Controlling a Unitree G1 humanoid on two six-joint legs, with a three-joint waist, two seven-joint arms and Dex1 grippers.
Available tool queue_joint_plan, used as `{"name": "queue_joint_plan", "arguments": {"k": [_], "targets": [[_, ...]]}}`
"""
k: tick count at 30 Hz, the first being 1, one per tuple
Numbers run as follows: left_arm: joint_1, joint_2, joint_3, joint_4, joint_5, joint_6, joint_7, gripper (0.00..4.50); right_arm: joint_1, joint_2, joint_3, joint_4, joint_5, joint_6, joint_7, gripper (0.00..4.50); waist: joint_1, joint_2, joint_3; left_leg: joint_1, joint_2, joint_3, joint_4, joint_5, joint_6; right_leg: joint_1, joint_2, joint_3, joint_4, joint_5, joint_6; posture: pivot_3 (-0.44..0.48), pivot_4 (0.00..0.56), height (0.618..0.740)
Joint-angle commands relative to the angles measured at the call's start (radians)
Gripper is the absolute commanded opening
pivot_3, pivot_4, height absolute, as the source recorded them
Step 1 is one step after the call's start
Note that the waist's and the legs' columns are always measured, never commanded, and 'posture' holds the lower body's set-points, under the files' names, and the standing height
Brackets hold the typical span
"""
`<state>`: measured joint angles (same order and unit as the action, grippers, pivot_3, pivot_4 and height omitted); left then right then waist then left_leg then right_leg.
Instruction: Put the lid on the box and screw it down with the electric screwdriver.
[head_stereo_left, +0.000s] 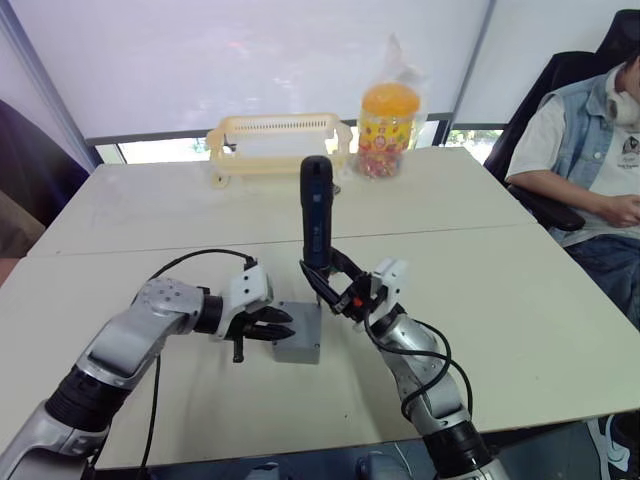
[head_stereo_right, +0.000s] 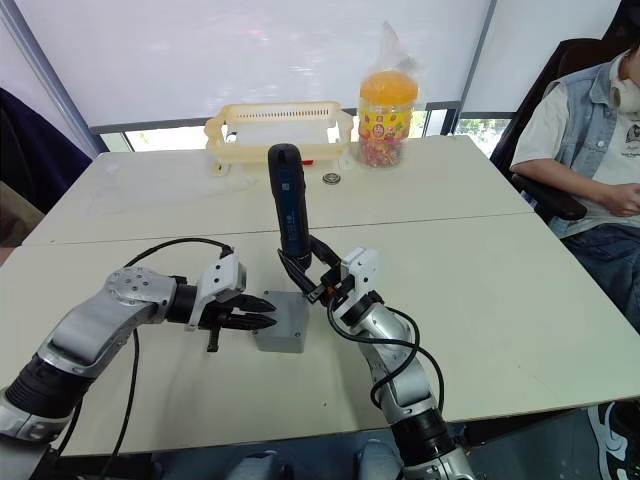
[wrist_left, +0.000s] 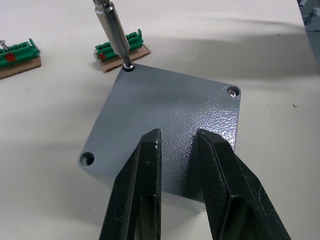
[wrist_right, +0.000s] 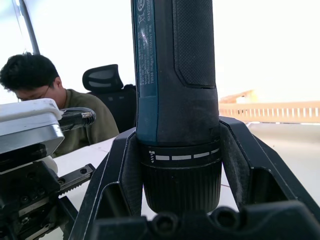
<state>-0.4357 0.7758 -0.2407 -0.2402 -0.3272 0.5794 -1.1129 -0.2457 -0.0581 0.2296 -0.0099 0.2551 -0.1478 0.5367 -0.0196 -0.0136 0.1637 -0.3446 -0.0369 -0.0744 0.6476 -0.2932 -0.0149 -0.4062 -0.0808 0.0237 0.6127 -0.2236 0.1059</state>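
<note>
Left gripper (head_stereo_left: 283, 324) comes in from the left, fingers lying nearly flat and pointing right at the box (head_stereo_left: 297, 345). Left wrist view: the two black fingers (wrist_left: 136, 195) sit over the near edge of the lid (wrist_left: 165, 125), a narrow gap between them, nothing clamped. Can't tell if the pads actually touch the lid surface.

Lid is seated flat on the box, corners lined up. Empty screw hole (wrist_left: 87, 159) at one corner, a screw head (wrist_left: 233, 91) at another.

Box sits on the near white table (head_stereo_left: 520, 300), between the two grippers, roughly centre.

Electric screwdriver (head_stereo_left: 316, 225): long axis close to vertical, slight lean, butt end up, metal bit (wrist_left: 113, 30) pointing down. Bit tip lands in the lid's far corner hole, the one nearest the green terminal block (wrist_left: 120, 46). A second green block (wrist_left: 17, 52) lies further off on the table.

Right gripper (head_stereo_left: 333, 282) is clenched on the screwdriver's lower body, fingers wrapped around either side of the barrel just above the collar; arm reaches in from the lower right.

Back of table: yellow basket (head_stereo_left: 275, 140), then an orange-lidded candy jar (head_stereo_left: 388, 125). Person seated at far right (head_stereo_left: 600, 160).
</note>
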Motion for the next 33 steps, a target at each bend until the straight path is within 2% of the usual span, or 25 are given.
{"name": "queue_joint_plan", "arguments": {"k": [1,33], "targets": [[0.011,0.016,0.005,-0.006,0.011,0.007,-0.002,1.07,0.067,-0.022,0.029,0.132,-0.049,0.054,0.011,1.81,0.0,0.0,0.0,0.001,0.0,0.0,0.0,0.0,0.0,0.001,0.0,0.0,0.0,-0.001,0.0,0.0,0.15,0.74],[0.035,-0.015,-0.013,0.009,-0.001,0.025,0.007,1.07,0.061,-0.051,0.015,0.134,-0.065,0.053,0.007,1.81,0.003,0.0,0.0,0.002,0.0,-0.005,-0.003,-0.001,-0.001,0.001,-0.004,-0.002,-0.003,-0.003,0.0,0.0,0.15,0.74]]}}
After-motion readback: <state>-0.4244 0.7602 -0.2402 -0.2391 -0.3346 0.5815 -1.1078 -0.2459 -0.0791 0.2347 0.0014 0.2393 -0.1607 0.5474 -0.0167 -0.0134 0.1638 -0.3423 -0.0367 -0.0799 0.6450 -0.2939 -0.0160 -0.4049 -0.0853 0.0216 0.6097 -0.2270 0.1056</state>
